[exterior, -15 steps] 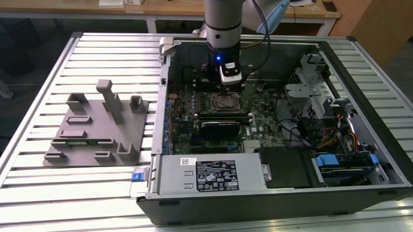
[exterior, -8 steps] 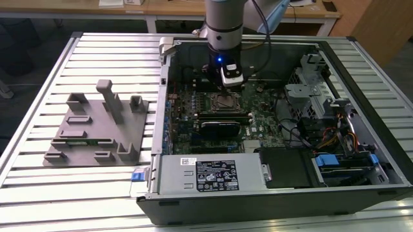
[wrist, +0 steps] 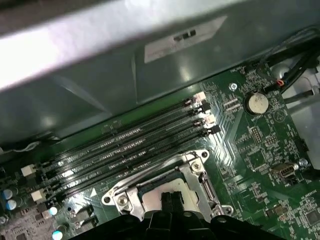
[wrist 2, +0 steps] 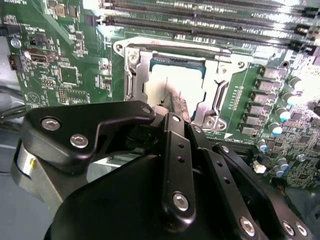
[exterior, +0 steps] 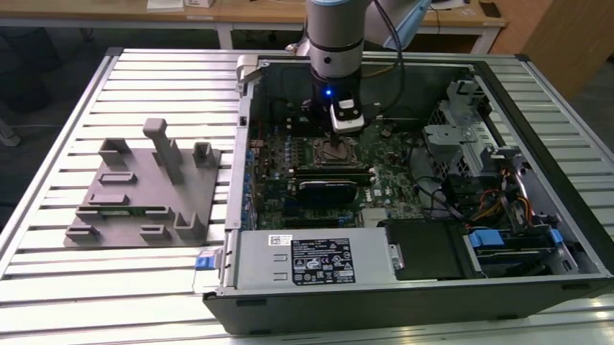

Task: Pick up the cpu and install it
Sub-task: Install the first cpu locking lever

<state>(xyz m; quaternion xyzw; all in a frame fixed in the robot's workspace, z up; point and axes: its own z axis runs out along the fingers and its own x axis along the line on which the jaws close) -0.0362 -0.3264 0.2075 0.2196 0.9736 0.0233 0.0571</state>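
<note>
Where socketed — cpu (wrist 2: 172, 85) pale (silvery)

Slatted metal worktop (exterior: 86, 108), pale grey. Wooden desks (exterior: 249, 13) behind with white legs, dark floor (exterior: 29, 86) beneath. Even indoor light.

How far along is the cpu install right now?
The placing looks done: the cpu lies in the motherboard socket, its pale silvery top showing inside the metal frame. In hand: the pincer hangs right over it, fingertips at the chip's edge; it is shut and holds nothing. Left: the pictures cannot confirm the chip is fully seated, and the arm is inside the computer case.
</note>
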